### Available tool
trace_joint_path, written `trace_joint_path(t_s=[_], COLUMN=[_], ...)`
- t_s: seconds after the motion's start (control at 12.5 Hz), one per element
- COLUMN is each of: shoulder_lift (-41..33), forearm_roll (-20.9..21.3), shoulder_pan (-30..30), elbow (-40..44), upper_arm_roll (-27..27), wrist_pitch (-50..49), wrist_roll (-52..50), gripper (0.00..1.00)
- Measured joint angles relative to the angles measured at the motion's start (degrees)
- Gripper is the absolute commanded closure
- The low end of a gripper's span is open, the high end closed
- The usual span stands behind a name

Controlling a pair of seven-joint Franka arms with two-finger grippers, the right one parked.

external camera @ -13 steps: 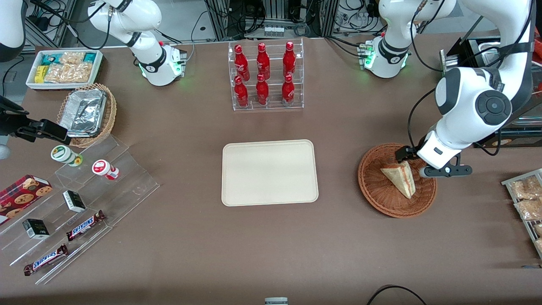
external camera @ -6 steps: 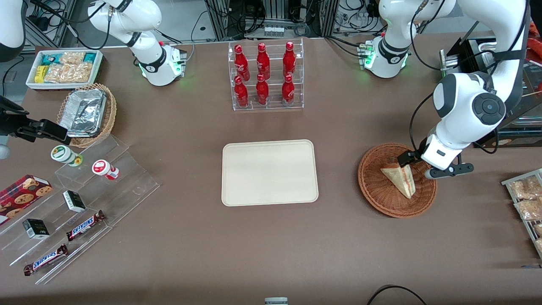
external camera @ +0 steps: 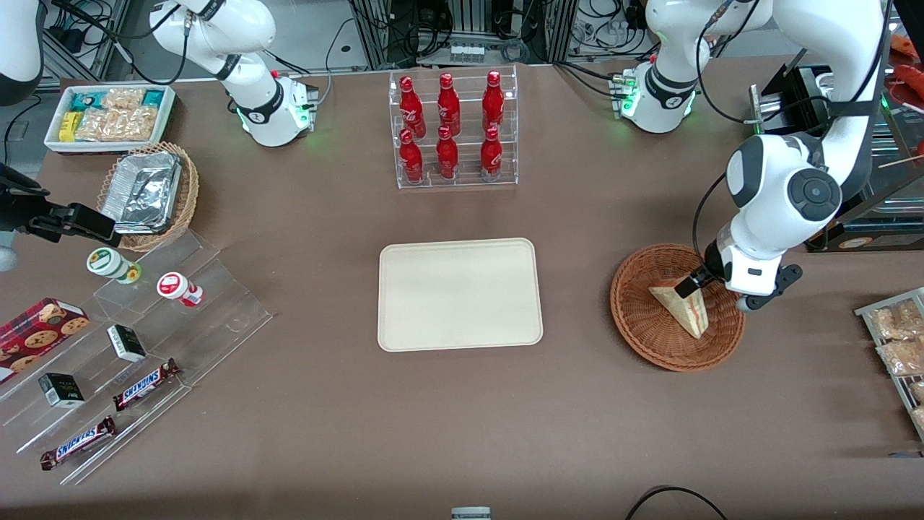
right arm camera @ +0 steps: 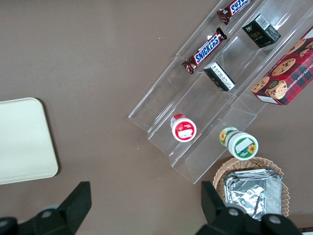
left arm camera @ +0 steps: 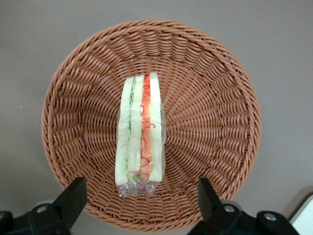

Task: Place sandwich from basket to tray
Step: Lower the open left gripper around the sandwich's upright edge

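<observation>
"SNICKERS" reads on two brown wrapped chocolate bars (external camera: 146,384) (external camera: 78,442) on the clear acrylic stepped shelf (external camera: 216,307); other labels illegible.

The basket (left arm camera: 205,122) is woven wicker, reddish-brown, its ribbed weave rough and matt. The sandwich (left arm camera: 140,134) in it is wrapped in clear, glossy film, crimped at one end; its bread looks pale and soft. The gripper (left arm camera: 139,198), above the basket rim with its jaws set wide apart, has black, matt plastic fingers (left arm camera: 73,198). At the frame's centre in the front view, the cream tray (external camera: 460,294) looks smooth with a dull sheen. The brown worktop (external camera: 433,433) is matt.
</observation>
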Motion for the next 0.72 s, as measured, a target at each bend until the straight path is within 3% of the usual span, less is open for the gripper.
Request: trace_joint_path(t_s=[0.72], shoulder_lift=[4.1], forearm_roll=[0.0], shoulder_pan=[0.0], elbow=[-0.1], upper_arm_roll=[0.1], wrist_pitch=[1.7], wrist_roll=[-0.5], gripper=[0.00])
